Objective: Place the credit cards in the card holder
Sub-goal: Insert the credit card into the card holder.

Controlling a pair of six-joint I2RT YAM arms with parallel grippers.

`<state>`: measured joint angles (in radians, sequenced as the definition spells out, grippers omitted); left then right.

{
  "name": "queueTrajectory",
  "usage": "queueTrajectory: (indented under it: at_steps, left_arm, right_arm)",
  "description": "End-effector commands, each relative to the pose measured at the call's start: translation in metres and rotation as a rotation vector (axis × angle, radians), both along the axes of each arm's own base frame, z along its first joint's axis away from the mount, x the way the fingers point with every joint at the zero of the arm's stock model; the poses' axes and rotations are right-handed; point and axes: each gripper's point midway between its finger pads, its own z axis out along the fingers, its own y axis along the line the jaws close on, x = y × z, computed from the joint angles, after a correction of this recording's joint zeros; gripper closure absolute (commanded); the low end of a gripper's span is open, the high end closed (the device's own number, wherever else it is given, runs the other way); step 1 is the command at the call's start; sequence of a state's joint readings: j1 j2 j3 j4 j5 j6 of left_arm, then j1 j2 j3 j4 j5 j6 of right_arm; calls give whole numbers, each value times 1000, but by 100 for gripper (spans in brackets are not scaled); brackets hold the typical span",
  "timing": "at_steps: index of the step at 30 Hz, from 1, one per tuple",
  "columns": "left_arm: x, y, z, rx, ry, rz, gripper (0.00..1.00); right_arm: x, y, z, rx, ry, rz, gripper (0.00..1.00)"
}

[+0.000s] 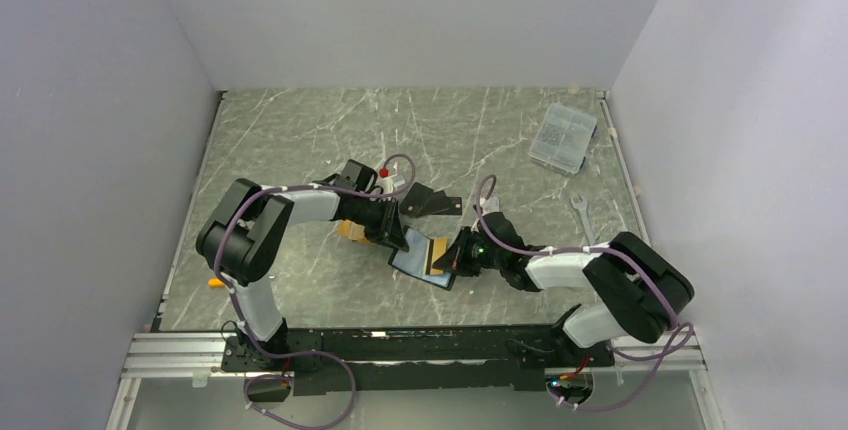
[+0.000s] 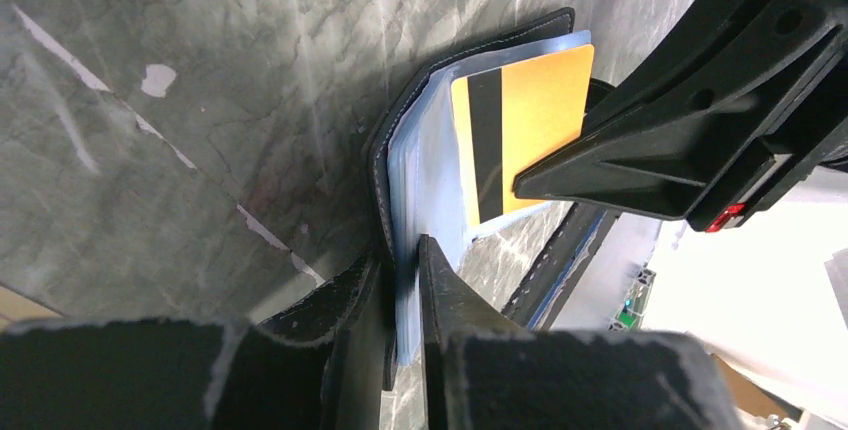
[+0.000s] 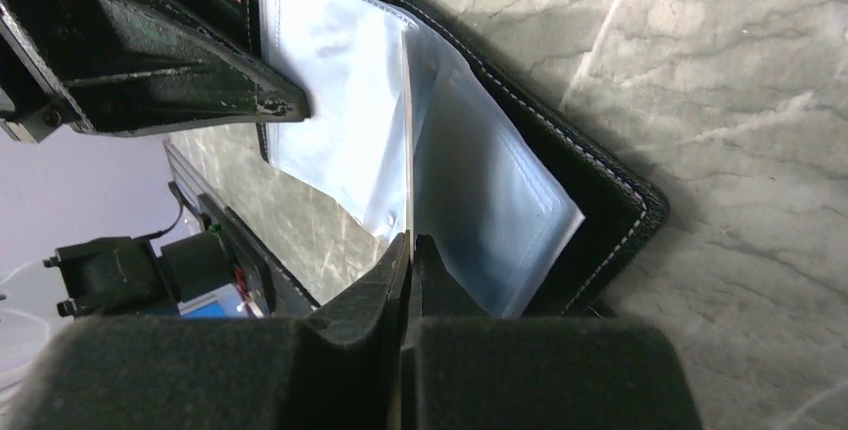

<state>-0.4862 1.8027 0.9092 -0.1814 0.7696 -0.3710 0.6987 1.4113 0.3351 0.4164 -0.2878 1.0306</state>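
Top external view, left to right: the left arm reaches in from the left of the frame, and the left gripper (image 1: 393, 238) is clamped on the left flap of the card holder (image 1: 412, 255). The holder lies open on the table (image 1: 300, 140) at mid-frame. I judge the clamp pins the holder down so it cannot slide.

In the left wrist view the jaws press the black cover and pale blue sleeves together. Just to the right, the orange-gold card (image 2: 530, 110) stands partly inside a sleeve, with its stripe toward the fold. The right gripper (image 1: 460, 253), fully closed, pinches that card's outer edge, probably to push it deeper.

Three dark flat pieces, apparently black cards (image 1: 424, 200), lie just above the holder and are not yet stowed.
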Motion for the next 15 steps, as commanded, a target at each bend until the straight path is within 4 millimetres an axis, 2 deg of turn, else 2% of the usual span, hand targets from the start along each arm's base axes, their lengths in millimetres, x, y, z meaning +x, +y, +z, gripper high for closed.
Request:
queueTrajectory:
  at_steps: [1,9,15]
  left_arm:
    - [7,4,-4,44,-11,68,84]
    - [7,8,-11,67,-4,81,85]
    - [10,11,-11,82,-20,89,84]
  right_arm:
    - [15,15,8,34,-30,-36,100]
    - [0,21,4,74,26,20,100]
    - [-15,13,2,109,92,63,100]
